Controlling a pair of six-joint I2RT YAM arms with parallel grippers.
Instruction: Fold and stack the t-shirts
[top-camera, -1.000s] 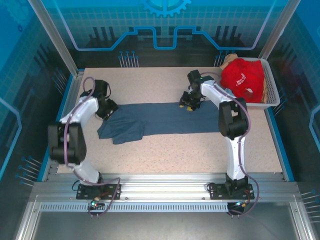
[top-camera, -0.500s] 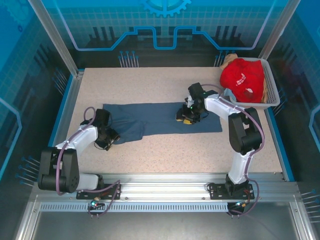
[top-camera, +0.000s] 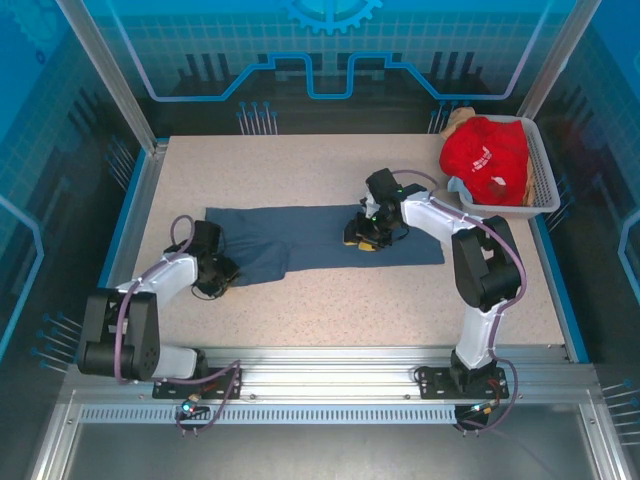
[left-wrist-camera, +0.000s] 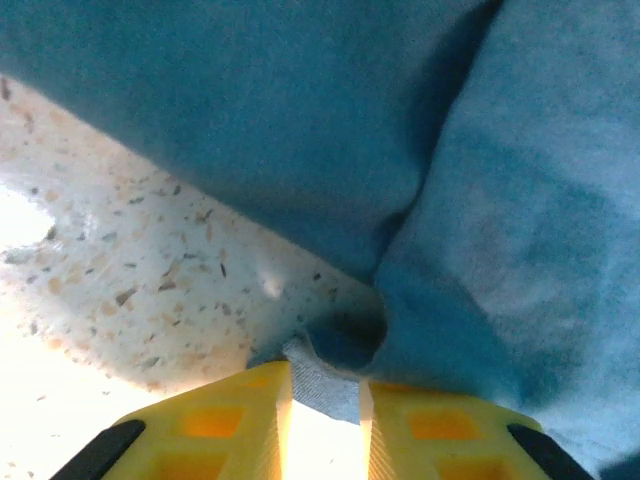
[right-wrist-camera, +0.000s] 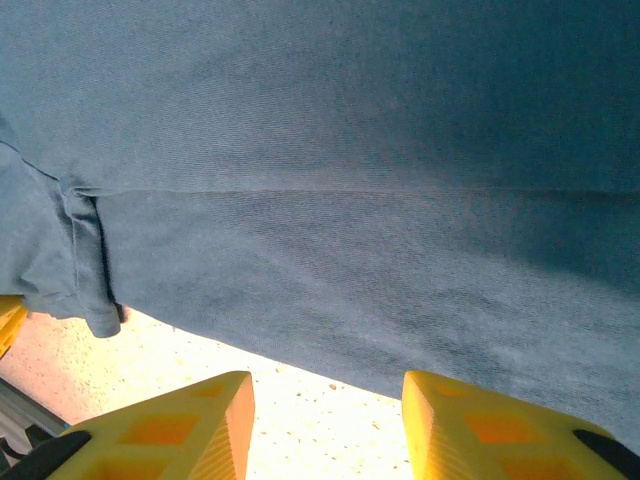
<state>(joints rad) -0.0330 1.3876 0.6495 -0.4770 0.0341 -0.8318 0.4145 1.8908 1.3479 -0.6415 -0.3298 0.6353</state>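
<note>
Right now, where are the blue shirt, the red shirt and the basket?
blue shirt (top-camera: 315, 238): top view, flat middle of the cloth.
red shirt (top-camera: 485, 160): top view, middle of the bundle.
basket (top-camera: 545, 178): top view, right mesh wall.

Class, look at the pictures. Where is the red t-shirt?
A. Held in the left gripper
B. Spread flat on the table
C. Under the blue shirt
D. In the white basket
D: the red shirt lies heaped in the basket at the far right, while the blue shirt lies outside it.
</note>
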